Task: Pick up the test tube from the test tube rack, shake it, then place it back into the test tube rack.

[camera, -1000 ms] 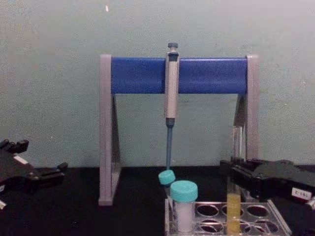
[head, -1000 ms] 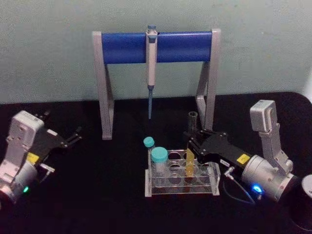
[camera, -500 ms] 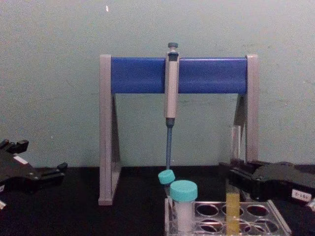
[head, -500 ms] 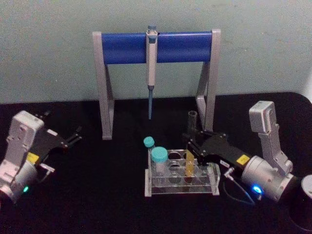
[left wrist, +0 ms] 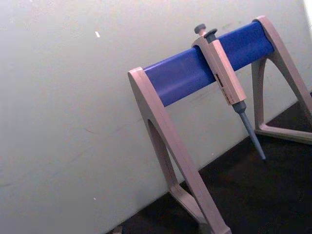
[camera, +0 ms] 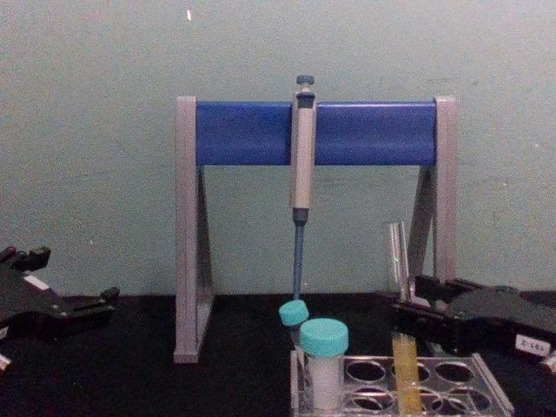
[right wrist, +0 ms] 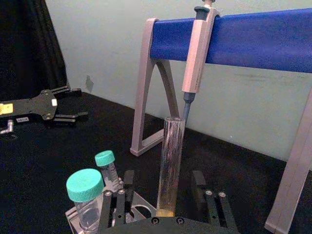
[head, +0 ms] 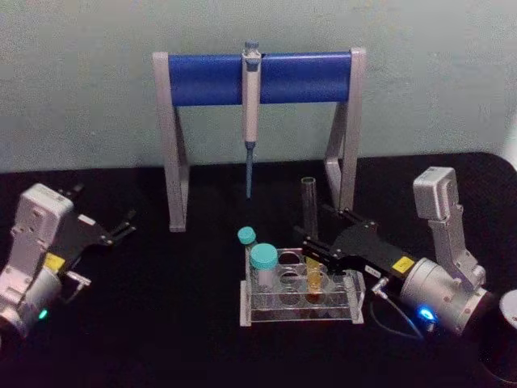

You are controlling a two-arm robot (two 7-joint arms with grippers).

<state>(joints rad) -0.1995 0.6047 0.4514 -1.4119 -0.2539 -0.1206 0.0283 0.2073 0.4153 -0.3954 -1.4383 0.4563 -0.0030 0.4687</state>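
Observation:
The test tube [head: 309,218] stands in the grey test tube rack [head: 257,312], leaning a little, its yellow-orange liquid down among the holes. My right gripper [head: 315,228] is open around the tube's middle. In the right wrist view the tube [right wrist: 170,165] rises between the two spread fingers [right wrist: 117,207] of the gripper [right wrist: 163,197], with a gap on each side. From the chest, the tube [camera: 399,261] tilts above the rack [camera: 488,384], and the right gripper [camera: 407,297] reaches in from the right. My left gripper [head: 121,226] is held open above the table at far left.
Two teal-capped vials [head: 263,265] stand in the rack's left holes. Behind it is a tall grey-legged stand with a blue crossbar [head: 258,77], from which a pipette [head: 250,113] hangs. A dark round object [head: 502,339] sits at the right edge.
The right gripper's fingers have spread apart and let go of the tube. The tube's top now leans to the left.

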